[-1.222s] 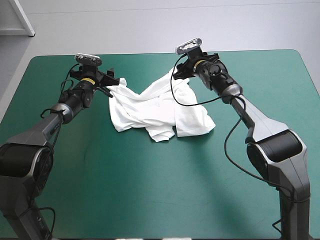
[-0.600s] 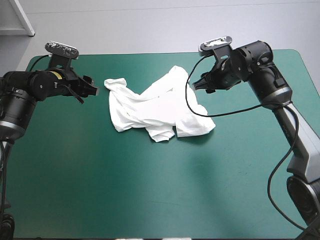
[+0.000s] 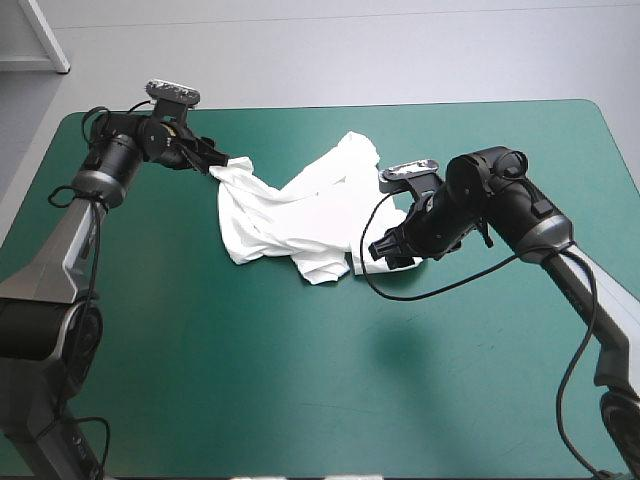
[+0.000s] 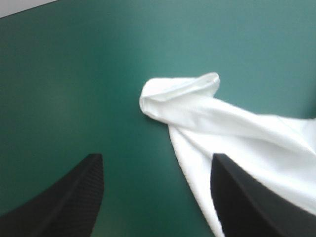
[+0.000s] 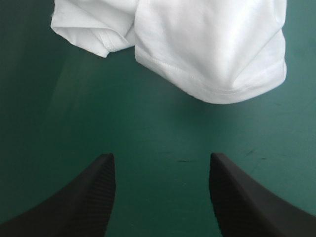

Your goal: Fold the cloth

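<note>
Covering the table, the teal-green cover (image 3: 300,380) carries the white T-shirt (image 3: 300,215), which lies crumpled in a loose heap between the two grippers, nearer the table's far edge than its near one. The left gripper (image 3: 215,163) sits at the heap's far left corner with its black fingers standing well apart. In the left wrist view a rolled sleeve end (image 4: 182,94) lies just ahead of the gap between them, and the cloth running back from it passes beside one finger (image 4: 256,207); whether it touches that finger cannot be told, and nothing is pinched. The right gripper (image 3: 385,250) hangs well above the table at the heap's near right corner, its fingers likewise spread wide with bare cover between them. In the right wrist view a rounded hemmed fold (image 5: 212,74) of the T-shirt lies ahead of the gap, apart from the fingertips, and a smaller folded corner (image 5: 94,34) lies beside it, ahead of the other finger. Neither gripper holds anything
</note>
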Available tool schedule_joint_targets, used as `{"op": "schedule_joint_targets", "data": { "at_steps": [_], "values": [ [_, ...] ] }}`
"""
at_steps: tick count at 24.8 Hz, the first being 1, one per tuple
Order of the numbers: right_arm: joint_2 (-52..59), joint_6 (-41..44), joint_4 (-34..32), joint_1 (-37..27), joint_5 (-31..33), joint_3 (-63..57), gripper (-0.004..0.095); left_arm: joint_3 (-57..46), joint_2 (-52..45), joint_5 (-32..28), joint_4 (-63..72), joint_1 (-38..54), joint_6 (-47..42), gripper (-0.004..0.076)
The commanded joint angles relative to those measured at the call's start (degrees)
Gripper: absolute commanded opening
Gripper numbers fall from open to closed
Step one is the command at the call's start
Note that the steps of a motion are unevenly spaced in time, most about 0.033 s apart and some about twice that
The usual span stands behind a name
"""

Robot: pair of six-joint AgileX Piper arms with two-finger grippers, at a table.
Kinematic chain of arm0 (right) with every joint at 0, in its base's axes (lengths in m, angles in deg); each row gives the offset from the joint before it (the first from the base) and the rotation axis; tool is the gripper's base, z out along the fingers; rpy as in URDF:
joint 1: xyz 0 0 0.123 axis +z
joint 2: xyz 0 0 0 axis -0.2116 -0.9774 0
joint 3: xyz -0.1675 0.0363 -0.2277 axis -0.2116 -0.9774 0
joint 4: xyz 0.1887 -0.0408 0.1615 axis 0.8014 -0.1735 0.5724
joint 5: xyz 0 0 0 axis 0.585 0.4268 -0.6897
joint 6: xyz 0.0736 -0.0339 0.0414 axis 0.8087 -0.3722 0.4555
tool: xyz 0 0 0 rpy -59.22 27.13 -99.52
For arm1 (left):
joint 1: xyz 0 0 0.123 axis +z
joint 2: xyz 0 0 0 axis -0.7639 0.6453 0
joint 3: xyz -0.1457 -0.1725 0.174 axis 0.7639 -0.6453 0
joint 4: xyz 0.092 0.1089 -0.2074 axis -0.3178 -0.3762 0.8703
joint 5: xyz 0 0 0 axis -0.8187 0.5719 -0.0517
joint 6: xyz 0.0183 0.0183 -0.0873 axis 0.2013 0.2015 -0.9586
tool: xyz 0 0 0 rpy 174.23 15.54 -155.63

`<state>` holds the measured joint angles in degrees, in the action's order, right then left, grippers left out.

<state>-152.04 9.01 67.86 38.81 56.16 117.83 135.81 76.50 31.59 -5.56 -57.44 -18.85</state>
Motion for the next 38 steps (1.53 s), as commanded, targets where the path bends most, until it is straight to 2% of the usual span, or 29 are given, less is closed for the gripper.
{"op": "schedule_joint_targets", "data": {
  "at_steps": [1, 4, 6, 16, 18, 19, 21, 27, 32, 38],
  "values": [
    [3.99, -0.1, 1.33, -0.04, -1.8, -0.67, 0.053, 11.81, 5.68, -3.06, 0.24, -0.04, -0.58, 0.0452],
    [5.16, 0.28, 2.48, -0.04, -1.8, -2.43, 0.053, 22.54, 14.73, 0.19, 1.8, -0.04, -0.67, 0.0452],
    [5.31, 0.28, 3.74, 0.0, -1.8, -2.52, 0.053, 25.87, 19.28, 0.95, 3.16, -0.04, -0.67, 0.0452],
    [5.31, 1.19, 0.4, 5.96, -2.18, -2.52, 0.053, 26.59, 28.42, 0.01, 5.23, -0.04, -0.41, 0.0442],
    [5.31, 2.22, -0.88, 7.05, -3.96, -2.52, 0.053, 26.59, 28.75, 0.83, 5.35, -0.04, -0.14, 0.0336],
    [5.31, 2.55, -1.16, 7.31, -5.77, -2.52, 0.053, 26.59, 28.75, 0.94, 5.35, -0.04, -0.14, 0.0209],
    [5.31, 2.96, -1.42, 7.31, -7.21, -2.52, 0.053, 26.59, 28.75, 0.94, 5.23, -0.04, -0.14, 0.0032],
    [1.47, 2.41, -2.51, 7.31, -10.9, -2.52, 0.053, 26.59, 28.75, 0.84, 5.15, -0.04, 0.02, 0.0024],
    [-4.41, 2.8, -9.57, 7.31, -12.47, -2.41, 0.053, 26.59, 28.75, 1.5, 5.15, -0.04, 0.02, 0.0024],
    [-10.05, 2.21, -9.95, 7.31, -21.16, -2.31, 0.053, 26.59, 28.75, 3.19, 5.15, -0.04, 0.02, 0.0023]
  ]
}}
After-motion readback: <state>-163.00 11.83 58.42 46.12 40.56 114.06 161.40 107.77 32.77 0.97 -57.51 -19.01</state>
